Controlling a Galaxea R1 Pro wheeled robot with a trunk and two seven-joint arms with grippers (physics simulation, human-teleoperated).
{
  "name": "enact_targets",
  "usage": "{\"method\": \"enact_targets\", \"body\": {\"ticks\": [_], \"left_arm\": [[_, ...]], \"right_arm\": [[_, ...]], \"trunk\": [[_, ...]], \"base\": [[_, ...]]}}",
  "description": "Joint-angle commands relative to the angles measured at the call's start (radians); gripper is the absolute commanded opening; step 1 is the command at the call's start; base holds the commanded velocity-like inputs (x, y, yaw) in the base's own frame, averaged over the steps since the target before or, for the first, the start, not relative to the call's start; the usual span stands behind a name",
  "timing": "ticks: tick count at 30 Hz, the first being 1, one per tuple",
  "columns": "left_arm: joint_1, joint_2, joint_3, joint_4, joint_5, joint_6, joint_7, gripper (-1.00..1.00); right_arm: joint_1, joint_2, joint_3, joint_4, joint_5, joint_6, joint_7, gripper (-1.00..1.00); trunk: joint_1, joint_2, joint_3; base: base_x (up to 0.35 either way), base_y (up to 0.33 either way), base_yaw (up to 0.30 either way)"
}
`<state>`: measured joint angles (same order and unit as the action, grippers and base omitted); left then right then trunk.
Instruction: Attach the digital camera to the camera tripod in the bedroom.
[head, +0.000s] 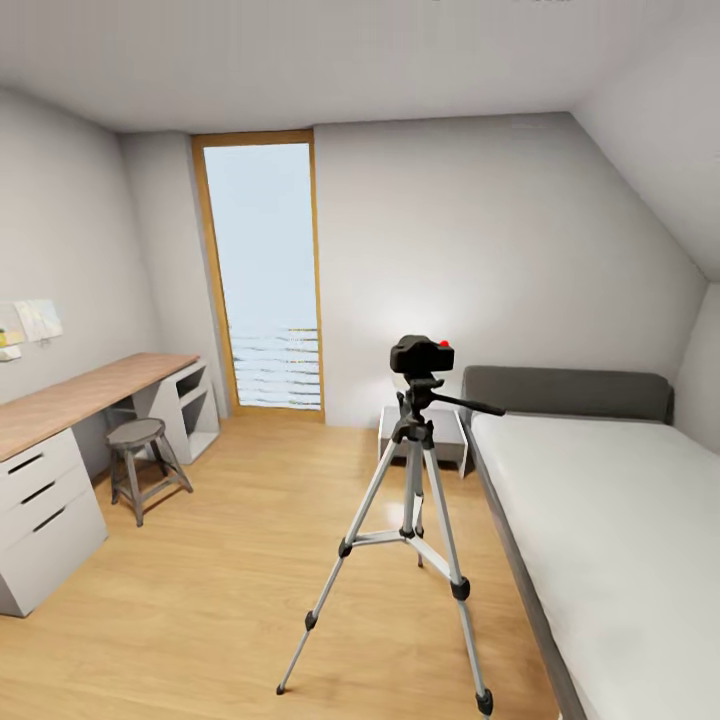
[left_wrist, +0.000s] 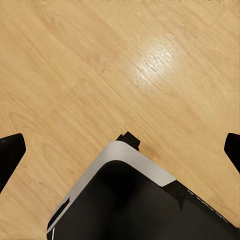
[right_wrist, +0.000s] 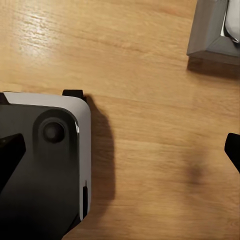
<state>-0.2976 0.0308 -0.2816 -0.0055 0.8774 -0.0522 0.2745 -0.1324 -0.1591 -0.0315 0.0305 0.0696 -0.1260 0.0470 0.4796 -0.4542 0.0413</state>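
From the head camera the bedroom lies open: a tripod (head: 412, 520) stands on the wood floor (head: 220, 590) in mid-room, just left of the bed (head: 600, 520), all three silver legs spread and its black handle pointing right toward the grey headboard (head: 565, 392). The camera (head: 420, 354) sits on top of the tripod head, red dot up; whether it is locked on or merely resting there cannot be told. Behind stand a small nightstand (head: 445, 432), partly hidden by the tripod, and a tall wood-framed window (head: 262, 275). Along the left wall run a wood-topped desk (head: 80, 395) with white drawers (head: 45, 500), cut off by the frame edge, and a round stool (head: 140, 462) beside it. The wrist cameras look down at the floor instead. In the left wrist view, the left gripper (left_wrist: 120, 155) has its dark fingertips (left_wrist: 10, 152) at the two side edges, spread wide with only floor and a corner of the robot's black, white-rimmed base (left_wrist: 125, 200) between them; it holds nothing. In the right wrist view, the right gripper (right_wrist: 120, 150) is likewise spread wide and empty, its fingertips (right_wrist: 10, 150) barely entering the picture, over another base corner (right_wrist: 45, 165) and a grey bed corner (right_wrist: 212, 30) cut off at the edge.
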Motion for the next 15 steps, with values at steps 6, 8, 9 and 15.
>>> {"method": "enact_targets", "body": {"ticks": [6, 8, 9, 15], "left_arm": [[0.000, 0.000, -0.008, -0.001, 0.008, -0.002, 0.003, 1.00], [0.000, 0.000, -0.008, -0.001, 0.009, -0.002, 0.003, 1.00], [0.000, 0.000, -0.008, -0.001, 0.009, -0.002, 0.003, 1.00], [0.000, 0.000, -0.008, -0.001, 0.009, -0.002, 0.003, 1.00]], "right_arm": [[-0.001, 0.000, -0.004, 0.003, 0.008, -0.006, 0.002, 1.00], [-0.001, 0.001, -0.004, 0.003, 0.008, -0.006, 0.002, 1.00], [-0.001, 0.001, -0.004, 0.003, 0.007, -0.006, 0.002, 1.00], [-0.001, 0.000, -0.004, 0.003, 0.007, -0.005, 0.002, 1.00]], "trunk": [[0.000, 0.000, 0.009], [0.000, 0.000, 0.013], [0.000, 0.000, 0.014], [0.000, 0.000, 0.024]], "base": [[0.000, 0.000, 0.000], [0.000, 0.000, 0.000], [0.000, 0.000, 0.000], [0.000, 0.000, 0.000]]}}
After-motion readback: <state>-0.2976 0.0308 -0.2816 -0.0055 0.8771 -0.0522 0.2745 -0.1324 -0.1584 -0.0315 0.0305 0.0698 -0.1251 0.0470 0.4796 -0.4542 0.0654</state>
